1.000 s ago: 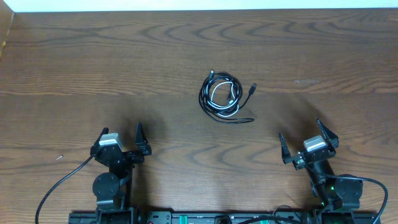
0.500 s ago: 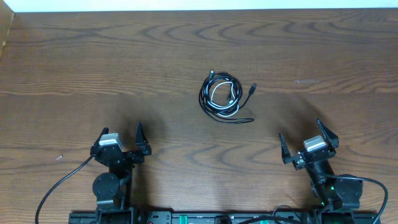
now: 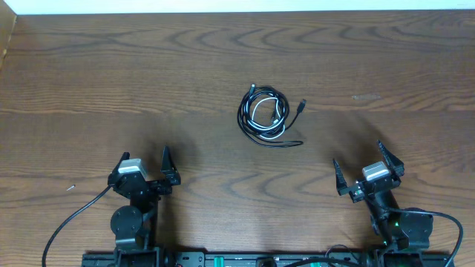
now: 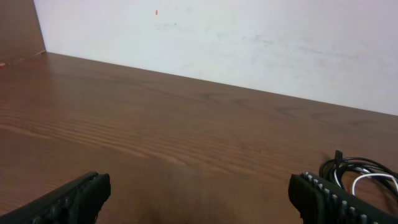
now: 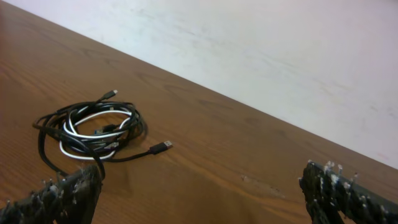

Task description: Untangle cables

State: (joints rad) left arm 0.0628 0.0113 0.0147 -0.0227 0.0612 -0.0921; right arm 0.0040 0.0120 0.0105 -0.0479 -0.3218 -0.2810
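Task not started: the black and white cables (image 3: 263,116) lie in one tangled coil mid table (image 3: 111,74), well apart from left gripper (image 3: 144,153) and right gripper (image 3: 357,153), both spread wide and empty, all separating left.

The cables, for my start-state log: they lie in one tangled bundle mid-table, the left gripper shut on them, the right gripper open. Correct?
No. The overhead view shows the left gripper open, jaws spread, well apart from the cables. The rest holds: one tangled bundle mid-table, the right gripper open.
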